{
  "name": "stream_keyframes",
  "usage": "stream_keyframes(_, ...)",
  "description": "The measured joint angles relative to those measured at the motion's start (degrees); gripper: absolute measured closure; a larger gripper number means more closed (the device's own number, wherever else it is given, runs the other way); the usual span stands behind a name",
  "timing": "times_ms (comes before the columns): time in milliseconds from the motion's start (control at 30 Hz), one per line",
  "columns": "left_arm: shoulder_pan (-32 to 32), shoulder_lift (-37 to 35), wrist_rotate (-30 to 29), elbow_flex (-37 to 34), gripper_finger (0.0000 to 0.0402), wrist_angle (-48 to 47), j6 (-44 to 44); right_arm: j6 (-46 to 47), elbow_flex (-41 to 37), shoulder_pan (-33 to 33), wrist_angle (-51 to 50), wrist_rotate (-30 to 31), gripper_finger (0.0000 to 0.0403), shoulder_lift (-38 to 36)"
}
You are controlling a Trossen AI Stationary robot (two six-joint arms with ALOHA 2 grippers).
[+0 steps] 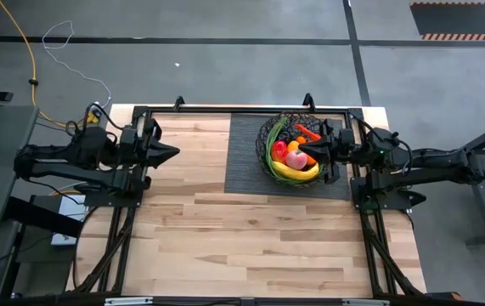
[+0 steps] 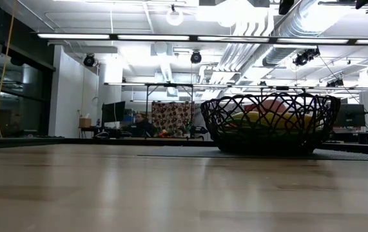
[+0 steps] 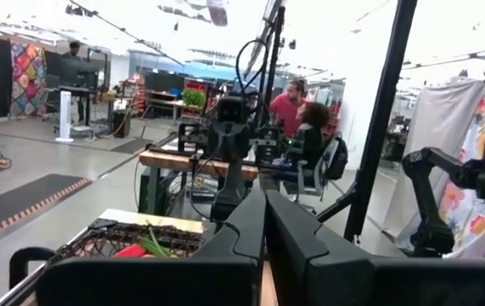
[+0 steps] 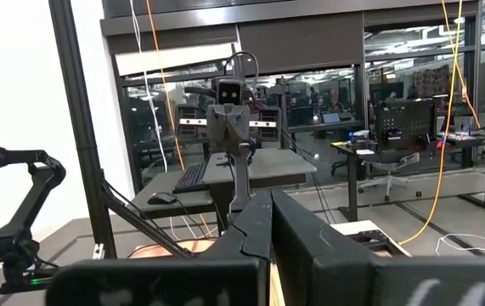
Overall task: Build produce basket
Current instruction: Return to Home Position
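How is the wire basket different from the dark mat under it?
The basket is round and bowl-shaped; the mat is a flat rectangle. The basket is open crisscrossed wire that you can see through; the mat is a solid sheet. The basket holds the produce; the mat bears only the basket. Both are dark.

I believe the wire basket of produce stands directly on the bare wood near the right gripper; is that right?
Not quite: the high view shows the basket standing on the dark mat, not on bare wood. It does hold produce, near the right gripper.
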Motion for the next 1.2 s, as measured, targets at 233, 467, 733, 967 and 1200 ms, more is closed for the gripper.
stream_keyframes(233,0.0,-4.0,-0.2,0.0,0.0401,-0.3,0.7,0.0,0.0,0.0,-1.5,0.0,0.0402,0.0)
stream_keyframes(467,0.0,-6.9,-0.4,0.0,0.0401,-5.3,0.3,0.0,0.0,0.0,-1.8,0.0,0.0402,0.0)
stream_keyframes(733,0.0,-8.0,-0.1,-5.6,0.0401,-0.7,-0.7,0.0,0.0,0.0,-1.8,0.0,0.0402,0.0)
stream_keyframes(967,0.0,-10.7,-0.3,-13.9,0.0401,7.1,-3.6,2.1,0.0,0.0,-2.1,0.0,0.0402,0.0)
stream_keyframes(1200,0.0,-13.7,-1.3,-16.0,0.0401,6.7,-3.7,2.1,0.0,0.0,-2.2,0.0,0.0402,0.0)
